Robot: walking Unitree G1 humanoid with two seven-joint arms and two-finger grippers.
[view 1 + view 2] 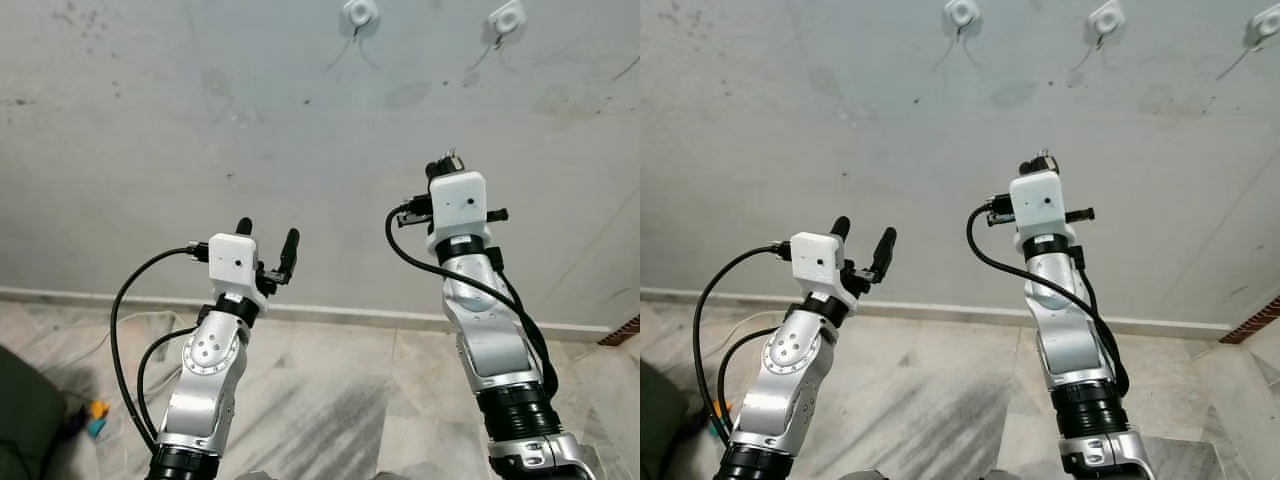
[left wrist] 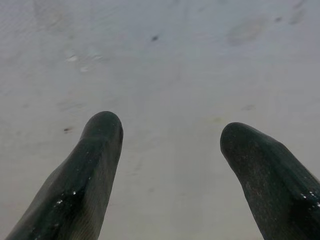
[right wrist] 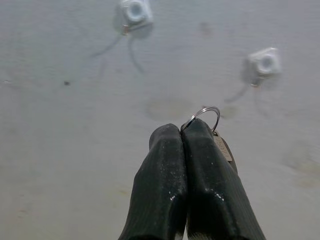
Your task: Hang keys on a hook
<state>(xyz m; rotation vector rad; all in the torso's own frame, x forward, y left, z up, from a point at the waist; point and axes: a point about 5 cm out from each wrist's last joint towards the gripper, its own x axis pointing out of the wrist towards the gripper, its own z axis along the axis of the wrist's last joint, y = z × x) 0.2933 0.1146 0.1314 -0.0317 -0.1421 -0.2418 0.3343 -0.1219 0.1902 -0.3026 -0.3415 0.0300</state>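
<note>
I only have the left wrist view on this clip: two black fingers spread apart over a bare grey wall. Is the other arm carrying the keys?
Observer: Yes. The right tool is shut on the keys; a silver ring sticks out past its fingertips, with a tag beside it.
Operator: Are there any hooks to aim for?
Observer: White hooks are on the wall above the arms. The right wrist view shows one hook and a second hook.
Operator: Is the ring on a hook already?
Observer: Not yet. The ring sits below both hooks, apart from them.
Operator: And my left tool?
Observer: The left tool is raised in front of the wall, lower than the right one, open and holding nothing.
</note>
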